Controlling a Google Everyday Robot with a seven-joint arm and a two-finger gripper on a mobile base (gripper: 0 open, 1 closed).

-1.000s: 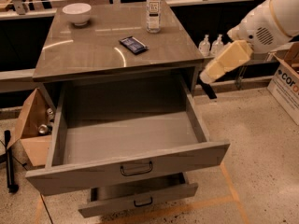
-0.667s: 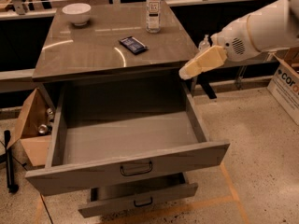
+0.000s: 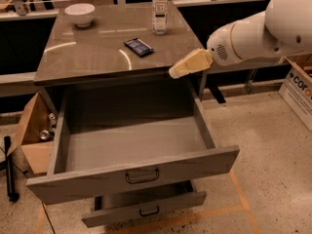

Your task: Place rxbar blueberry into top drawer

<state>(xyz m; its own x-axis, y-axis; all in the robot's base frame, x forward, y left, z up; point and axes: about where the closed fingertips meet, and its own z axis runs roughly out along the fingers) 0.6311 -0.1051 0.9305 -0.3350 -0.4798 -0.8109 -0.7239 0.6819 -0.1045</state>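
While a white bowl (image 3: 79, 13) sits far left on the cabinet top (image 3: 87, 55), the top drawer (image 3: 131, 175) stands open below; the rxbar blueberry (image 3: 139, 46) lies flat mid-top, near a clear bottle (image 3: 159, 9). The gripper (image 3: 186, 66) hovers at the top's right front edge; clenched or released cannot be told.

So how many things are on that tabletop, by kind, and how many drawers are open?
Bowl: 1
Bottle: 1
rxbar blueberry: 1
Open drawers: 2 (top drawer, lower drawer)
Total: 5
The claw hovers at the front right corner of the tabletop.
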